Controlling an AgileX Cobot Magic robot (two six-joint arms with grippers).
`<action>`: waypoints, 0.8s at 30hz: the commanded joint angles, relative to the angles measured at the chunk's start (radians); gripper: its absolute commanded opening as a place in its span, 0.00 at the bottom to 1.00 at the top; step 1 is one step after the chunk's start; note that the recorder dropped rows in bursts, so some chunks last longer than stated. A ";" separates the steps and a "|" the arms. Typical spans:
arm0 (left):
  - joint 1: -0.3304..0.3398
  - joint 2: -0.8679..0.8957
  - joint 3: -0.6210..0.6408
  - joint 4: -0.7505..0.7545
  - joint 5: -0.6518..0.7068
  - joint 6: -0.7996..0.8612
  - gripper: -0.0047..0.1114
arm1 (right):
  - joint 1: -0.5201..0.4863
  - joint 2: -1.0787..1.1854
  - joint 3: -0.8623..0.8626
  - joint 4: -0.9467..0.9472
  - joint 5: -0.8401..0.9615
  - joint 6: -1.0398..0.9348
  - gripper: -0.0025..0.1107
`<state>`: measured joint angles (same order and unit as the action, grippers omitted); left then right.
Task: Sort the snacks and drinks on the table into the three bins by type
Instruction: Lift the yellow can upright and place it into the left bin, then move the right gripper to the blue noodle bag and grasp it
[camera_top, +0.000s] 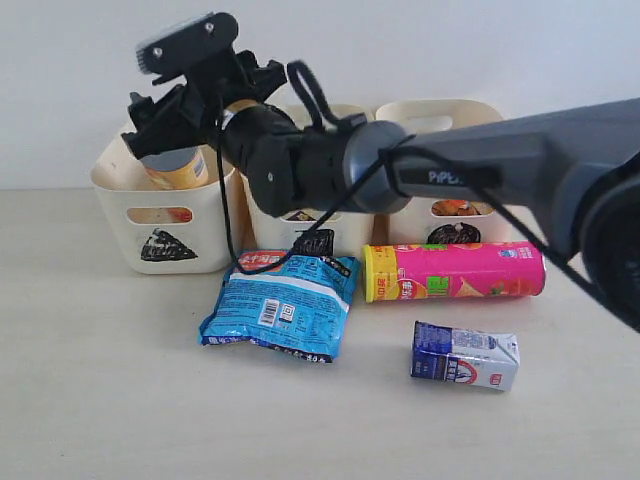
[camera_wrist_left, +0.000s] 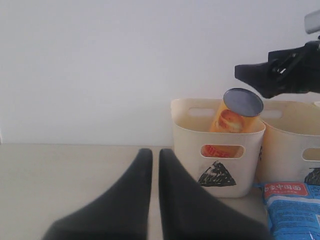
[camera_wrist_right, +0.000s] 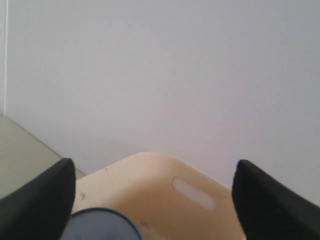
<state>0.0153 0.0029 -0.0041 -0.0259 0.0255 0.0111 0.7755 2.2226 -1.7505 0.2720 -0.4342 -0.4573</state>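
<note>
The yellow-orange chip tube (camera_top: 182, 170) leans inside the triangle bin (camera_top: 160, 215), its grey lid (camera_wrist_left: 243, 101) above the rim. My right gripper (camera_top: 165, 120) hovers open just over that lid, not touching it; in its wrist view the lid (camera_wrist_right: 100, 225) sits low between the wide-apart fingers. On the table (camera_top: 100, 400) lie the blue noodle packet (camera_top: 283, 305), the pink chip tube (camera_top: 455, 272) on its side and the blue-and-white carton (camera_top: 465, 356). An orange-black packet (camera_top: 455, 208) shows in the circle bin (camera_top: 405, 225). My left gripper (camera_wrist_left: 155, 152) is shut and holds nothing, high over the table.
The square bin (camera_top: 350, 235) stands between the other two, with something dark inside that I cannot identify. My right arm (camera_top: 480, 165) stretches across in front of the bins from the right. A pale wall rises right behind the bins.
</note>
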 joint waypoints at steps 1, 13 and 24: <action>0.004 -0.003 0.004 -0.012 -0.007 -0.002 0.08 | -0.008 -0.099 -0.006 0.015 0.243 0.001 0.43; 0.004 -0.003 0.004 -0.012 -0.007 -0.002 0.08 | -0.010 -0.275 -0.006 -0.074 0.912 -0.076 0.02; 0.004 -0.003 0.004 -0.012 -0.007 -0.002 0.08 | -0.010 -0.353 -0.006 -0.336 1.612 -0.076 0.02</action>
<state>0.0153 0.0029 -0.0041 -0.0259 0.0255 0.0111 0.7692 1.8911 -1.7522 -0.0172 1.0244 -0.5221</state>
